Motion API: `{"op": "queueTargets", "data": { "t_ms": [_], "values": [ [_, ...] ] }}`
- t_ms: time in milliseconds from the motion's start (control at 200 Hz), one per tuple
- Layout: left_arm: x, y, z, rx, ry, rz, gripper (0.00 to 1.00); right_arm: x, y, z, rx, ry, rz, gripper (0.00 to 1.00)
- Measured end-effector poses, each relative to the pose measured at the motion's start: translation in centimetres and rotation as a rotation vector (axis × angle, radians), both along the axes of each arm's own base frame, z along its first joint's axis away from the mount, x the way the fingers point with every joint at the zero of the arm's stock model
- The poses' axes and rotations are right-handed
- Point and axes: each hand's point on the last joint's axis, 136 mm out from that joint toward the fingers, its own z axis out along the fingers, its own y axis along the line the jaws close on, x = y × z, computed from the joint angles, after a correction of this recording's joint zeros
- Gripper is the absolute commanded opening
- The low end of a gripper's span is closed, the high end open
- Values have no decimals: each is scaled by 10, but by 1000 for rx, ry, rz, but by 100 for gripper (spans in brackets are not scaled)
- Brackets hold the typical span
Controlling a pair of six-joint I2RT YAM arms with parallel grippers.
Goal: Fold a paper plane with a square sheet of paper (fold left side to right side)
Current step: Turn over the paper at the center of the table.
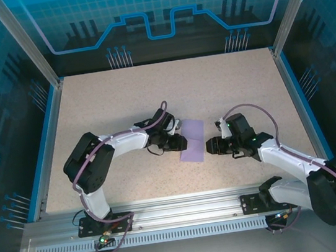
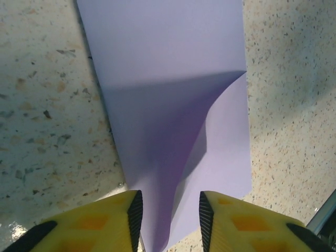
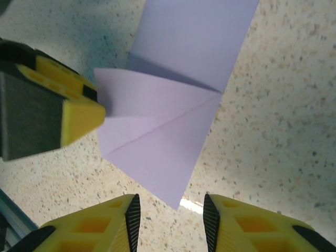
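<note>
The lavender sheet of paper (image 1: pixel 192 140) lies on the table between my two grippers, folded into a narrow strip. In the left wrist view a flap of the paper (image 2: pixel 173 79) curls up off the layer below and runs between my left gripper's (image 2: pixel 169 210) open jaws, with a gap on each side. In the right wrist view the paper (image 3: pixel 173 131) shows a triangular flap with a diagonal crease. Its pointed corner lies just ahead of my right gripper (image 3: pixel 170 215), which is open and holds nothing. The left gripper (image 1: pixel 178 141) sits at the paper's left edge, the right gripper (image 1: pixel 211 147) at its right.
The speckled beige table (image 1: pixel 121 101) is bordered by a blue rim and aluminium posts. A metal rail (image 1: pixel 186 208) runs along the near edge by the arm bases. One yellow finger of the left gripper (image 3: pixel 63 113) rests over the paper's left side in the right wrist view.
</note>
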Motion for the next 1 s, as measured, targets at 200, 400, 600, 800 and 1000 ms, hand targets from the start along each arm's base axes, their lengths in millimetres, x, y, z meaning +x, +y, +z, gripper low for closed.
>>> {"op": "queueTargets", "data": {
  "t_ms": [200,400,600,800,1000],
  "values": [
    [5,-3,3,-15,-32,-10,9,-6,3,-7,40,26,-8,52],
    [4,-1,14,-34,-57,-8,10,2,20,-4,137,44,4,54],
    [5,2,23,-49,-83,-1,12,9,33,-16,193,108,-4,54],
    [6,2,24,-51,-84,2,13,23,47,-17,241,118,-9,53],
    [5,2,24,-51,-84,2,14,36,60,-19,274,123,-4,48]
  ]
}}
